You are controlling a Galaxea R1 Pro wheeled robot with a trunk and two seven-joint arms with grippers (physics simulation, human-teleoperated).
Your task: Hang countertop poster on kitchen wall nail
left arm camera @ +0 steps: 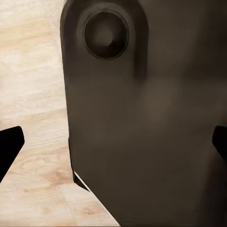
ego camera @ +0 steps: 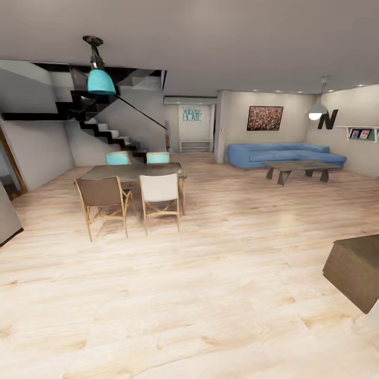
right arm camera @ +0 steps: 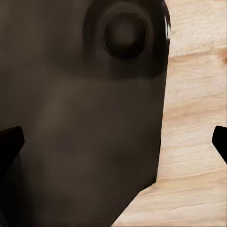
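Poster and kitchen worktop are not in front of you at this moment; you are facing an open living and dining room, so where the poster lies cannot be told from here. Judging by the task alone, expect a framed poster to be light, stiff and flat, with a smooth face that could slip, so plan to take it by the frame edge, not the face, and keep it upright for the nail.

From the head camera you see a dark dining table with four chairs, two wooden ones nearest you and two turquoise ones behind. A turquoise hanging lamp hangs above it, and a black staircase climbs behind. Further right sit a blue sofa, a low coffee table and a wide reddish speckled painting on the far wall; that is not your poster. A dark wooden block juts in at the right edge. Pale wood floor spreads between.

The wrist cameras give you what the head camera does not: each looks down along a dark part of the robot's body over the floor. The left fingers and right fingers show as dark tips at the frame edges, spread wide and holding nothing.
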